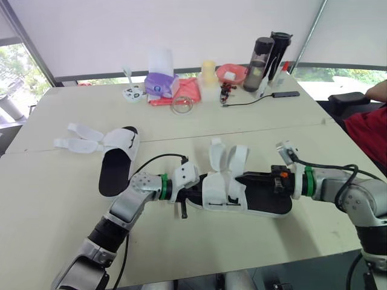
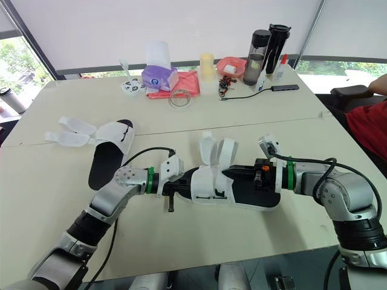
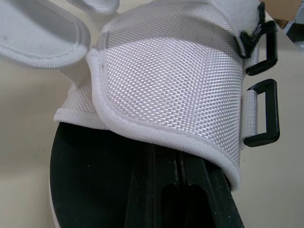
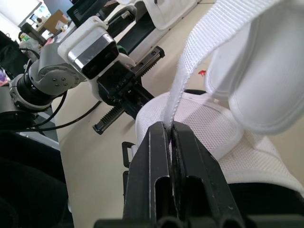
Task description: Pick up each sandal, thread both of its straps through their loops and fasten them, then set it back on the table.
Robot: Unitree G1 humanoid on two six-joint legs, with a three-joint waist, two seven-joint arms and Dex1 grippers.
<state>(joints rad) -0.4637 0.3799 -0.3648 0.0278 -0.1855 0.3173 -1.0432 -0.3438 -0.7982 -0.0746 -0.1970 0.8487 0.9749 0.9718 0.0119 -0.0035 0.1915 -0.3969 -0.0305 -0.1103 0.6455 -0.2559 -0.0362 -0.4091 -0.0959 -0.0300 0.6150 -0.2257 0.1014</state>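
Head view first: the white mesh sandal with a black sole (image 1: 224, 192) lies across the near middle of the pale counter (image 1: 54, 229), bridged by both arms. The left gripper (image 1: 186, 196) has the toe end. The right gripper (image 1: 242, 179) reaches in over the heel from the right. Both strap flaps stand up, unfastened. Over on the left, the second white sandal (image 1: 118, 158) waits with its straps splayed out.

Left wrist view: the fingers (image 3: 152, 190) look pressed together on the sole. The mesh upper is just ahead, and two black plastic loops (image 3: 262, 114) sit empty on its edge.

Right wrist view: the fingers (image 4: 159, 166) are clamped on the white woven strap (image 4: 190, 71), which runs up taut to its padded flap. How much tip sticks out past the pads, I cannot tell.

So it's threading time, I'd say. The left should brace the sandal firmly, loop openings facing the strap. The right should carry the webbing over the upper flat and untwisted, and enter a loop square-on. Pull gently, or the toe may slip from the left's hold.
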